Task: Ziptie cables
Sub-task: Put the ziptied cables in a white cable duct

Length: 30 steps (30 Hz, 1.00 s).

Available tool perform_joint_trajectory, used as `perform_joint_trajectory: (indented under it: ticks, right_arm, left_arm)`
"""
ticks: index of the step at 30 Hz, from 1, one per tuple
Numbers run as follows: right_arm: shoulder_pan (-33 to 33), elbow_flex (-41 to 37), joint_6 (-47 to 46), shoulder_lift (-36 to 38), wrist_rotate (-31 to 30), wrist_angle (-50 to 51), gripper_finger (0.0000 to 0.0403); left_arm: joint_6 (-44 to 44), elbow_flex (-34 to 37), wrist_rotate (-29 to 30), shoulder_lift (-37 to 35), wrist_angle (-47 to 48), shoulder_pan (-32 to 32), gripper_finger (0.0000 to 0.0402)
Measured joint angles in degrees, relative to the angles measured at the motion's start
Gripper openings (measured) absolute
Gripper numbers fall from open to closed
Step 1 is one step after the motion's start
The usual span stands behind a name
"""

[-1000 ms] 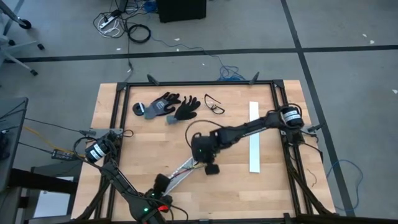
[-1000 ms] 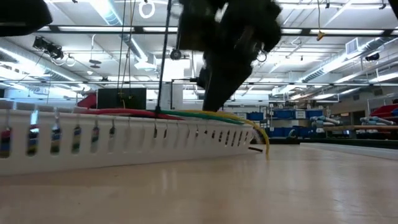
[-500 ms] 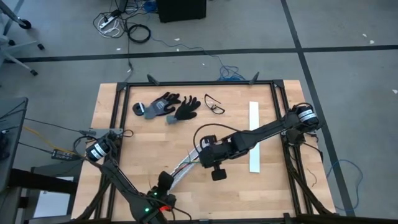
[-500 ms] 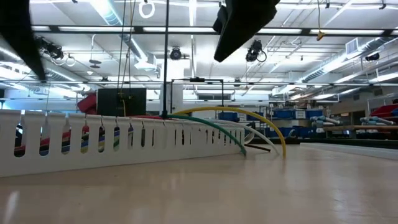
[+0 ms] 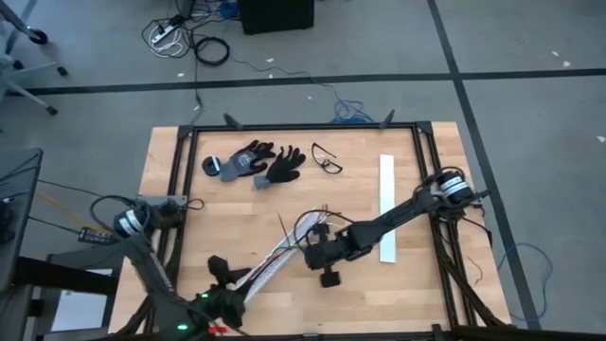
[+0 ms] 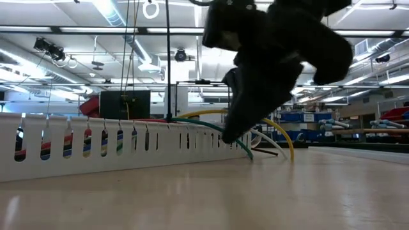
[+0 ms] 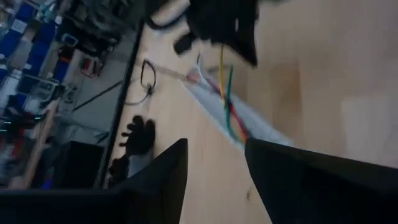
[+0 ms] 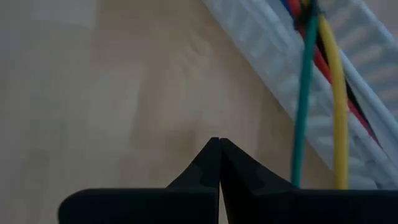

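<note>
The cables [image 5: 284,248], thin yellow, green, red and dark wires, lie along a white slotted strip [image 5: 268,272] that runs slantwise across the table's near middle. Their far ends arch up past the strip's end [image 6: 255,124]. My right gripper [image 8: 219,142] is shut, its tips over bare wood beside the strip and the green and yellow wires [image 8: 317,93]. In the low view it stands close by the wires' raised ends [image 6: 231,137]. My left gripper [image 7: 216,144] is open and raised near the strip's near end [image 5: 220,268], with nothing between its fingers.
A pair of dark gloves [image 5: 258,163] and safety glasses [image 5: 327,161] lie at the table's far side. A second white strip [image 5: 386,208] lies along the right side. A black metal frame [image 5: 303,126] rims the table. Bare wood shows at near right.
My left gripper has risen, rolling as it went, still open. My right gripper has lifted off the cables, moved toward the near edge and come down again, still shut. The cables' far ends have sprung up into arches.
</note>
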State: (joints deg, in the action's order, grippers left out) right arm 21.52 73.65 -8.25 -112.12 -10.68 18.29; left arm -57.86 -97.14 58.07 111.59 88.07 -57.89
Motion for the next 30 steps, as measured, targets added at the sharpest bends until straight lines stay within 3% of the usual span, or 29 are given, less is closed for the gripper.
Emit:
perform_joint_trajectory:
  ticks: [2,5,15,30]
  right_arm:
    - [-0.2,-1.2,-1.8,-0.4,-0.6,-2.6,0.0]
    - [0.0,-2.9,-3.5,-1.2,-7.5,-2.4,0.0]
    - [1.4,-5.4,-7.1,-1.2,-24.9,-0.6,0.0]
    - [0.2,-5.4,-5.8,1.1,-33.2,1.6,0.0]
  left_arm:
    - [-2.2,0.0,2.3,-0.9,-0.1,-0.8,0.0156]
    - [-3.8,0.0,5.2,-1.3,-0.2,-1.2,0.0156]
    - [-3.9,0.0,5.8,-1.3,0.5,-1.3,0.0156]
    - [-4.1,0.0,5.7,-1.3,-0.1,-1.3,0.0156]
